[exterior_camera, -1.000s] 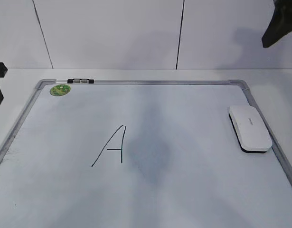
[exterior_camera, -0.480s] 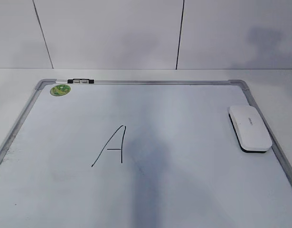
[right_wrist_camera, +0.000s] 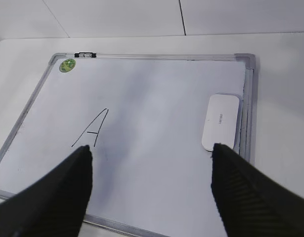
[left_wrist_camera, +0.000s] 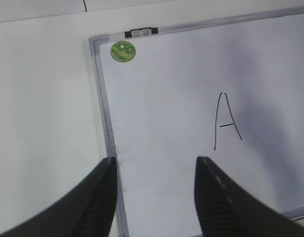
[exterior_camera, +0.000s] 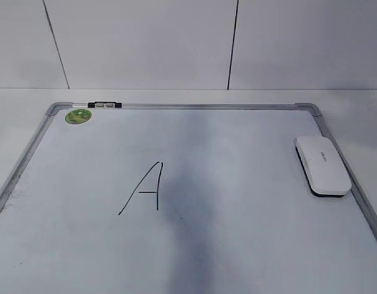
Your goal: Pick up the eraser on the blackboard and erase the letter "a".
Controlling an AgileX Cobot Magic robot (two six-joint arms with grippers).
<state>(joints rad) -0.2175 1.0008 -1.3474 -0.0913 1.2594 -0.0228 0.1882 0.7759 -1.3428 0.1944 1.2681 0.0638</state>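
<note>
eraser (exterior_camera: pixel 322 165) sits at the blackboard (exterior_camera: pixel 237 257) right edge, untouched | looks light, hard slick shell, so I'd pinch its long sides | left gripper (left_wrist_camera: pixel 154 165) and right gripper (right_wrist_camera: pixel 152 150) both spread wide, holding nothing | only capital A (exterior_camera: pixel 142 188) visible, no small "a"

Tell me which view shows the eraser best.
The exterior view: the eraser lies near the board's right frame, whole and close, black base visible. The right wrist view shows it about as large, its near end partly behind a finger. The left wrist view misses it.
</note>
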